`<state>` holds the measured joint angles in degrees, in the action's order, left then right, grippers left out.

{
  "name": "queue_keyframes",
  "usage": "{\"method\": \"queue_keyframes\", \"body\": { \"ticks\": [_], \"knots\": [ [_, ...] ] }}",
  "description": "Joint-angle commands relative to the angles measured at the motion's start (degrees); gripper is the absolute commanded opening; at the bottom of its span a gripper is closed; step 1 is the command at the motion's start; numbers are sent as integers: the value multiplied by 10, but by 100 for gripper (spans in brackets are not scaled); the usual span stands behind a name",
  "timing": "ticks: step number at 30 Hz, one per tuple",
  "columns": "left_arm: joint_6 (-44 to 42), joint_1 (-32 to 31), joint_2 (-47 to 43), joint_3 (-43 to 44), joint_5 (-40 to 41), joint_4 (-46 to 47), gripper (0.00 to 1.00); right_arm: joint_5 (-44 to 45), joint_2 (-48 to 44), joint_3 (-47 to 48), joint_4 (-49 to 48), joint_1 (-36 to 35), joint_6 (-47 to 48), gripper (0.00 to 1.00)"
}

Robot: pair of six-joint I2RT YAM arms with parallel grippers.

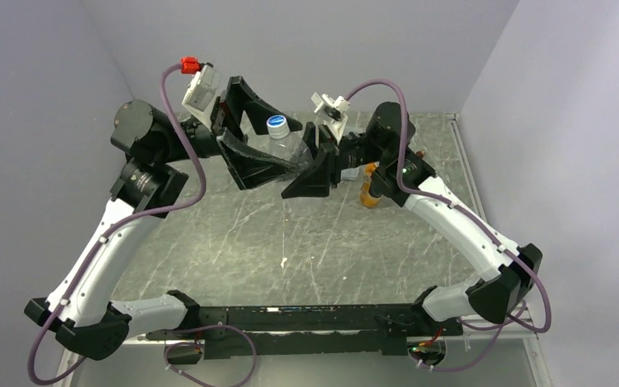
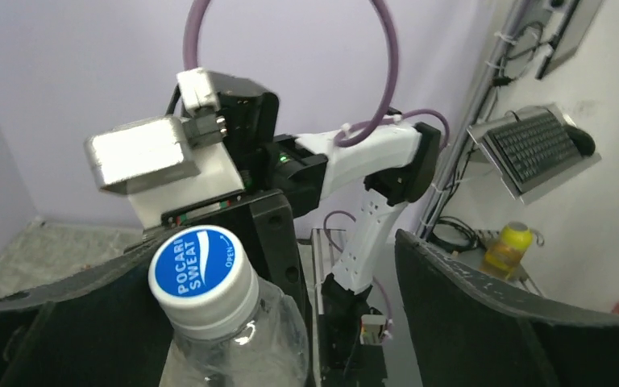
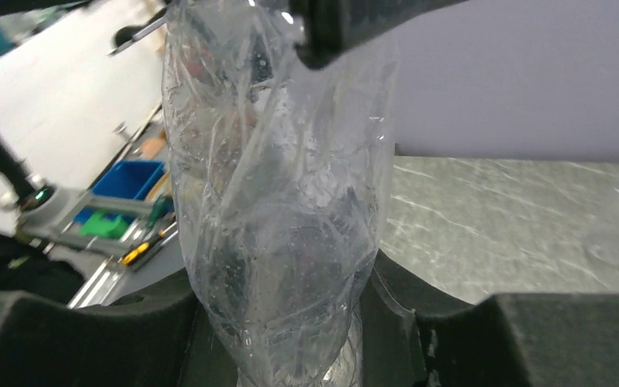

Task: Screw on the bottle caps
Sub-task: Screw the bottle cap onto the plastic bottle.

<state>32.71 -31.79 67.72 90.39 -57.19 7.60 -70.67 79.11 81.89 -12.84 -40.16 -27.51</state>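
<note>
A clear crumpled bottle (image 1: pixel 288 145) hangs in mid-air above the back of the table. A blue bottle cap (image 1: pixel 278 125) with a pale skirt sits on its neck. My right gripper (image 1: pixel 313 165) is shut on the bottle's body, and in the right wrist view the bottle (image 3: pixel 278 201) is squeezed between the black pads of the right gripper (image 3: pixel 290 343). My left gripper (image 2: pixel 290 339) stands open around the cap (image 2: pixel 201 278). The cap lies close against the left finger (image 2: pixel 48 322) and well apart from the right finger (image 2: pixel 516 322). An orange bottle (image 1: pixel 368 187) stands on the table beside the right arm.
Grey walls close in the marbled table (image 1: pixel 290 242) on the left, back and right. Both arms meet over its far middle. Beyond the table, the left wrist view shows a keyboard (image 2: pixel 536 149) and a yellow bottle (image 2: pixel 506 246).
</note>
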Motion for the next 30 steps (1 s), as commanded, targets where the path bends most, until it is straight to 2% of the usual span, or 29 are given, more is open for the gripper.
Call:
{"method": "queue_keyframes", "body": {
  "ticks": [1,6,11,17,21,30],
  "knots": [
    [-105,-2,-31,31,122,-137,99,150,-41,34,162,3,125,0],
    [-128,-2,-32,47,299,-186,99,353,-51,33,248,-5,174,0],
    [-134,-2,-4,83,452,-241,98,524,-57,27,267,-38,195,0],
    [-124,-2,34,118,485,-270,92,675,-17,70,308,-92,221,0],
    [-122,-2,55,137,528,-299,87,705,2,88,314,-113,228,0],
    [-121,-2,64,134,535,-310,70,747,28,112,323,-126,230,0]
  ]
}}
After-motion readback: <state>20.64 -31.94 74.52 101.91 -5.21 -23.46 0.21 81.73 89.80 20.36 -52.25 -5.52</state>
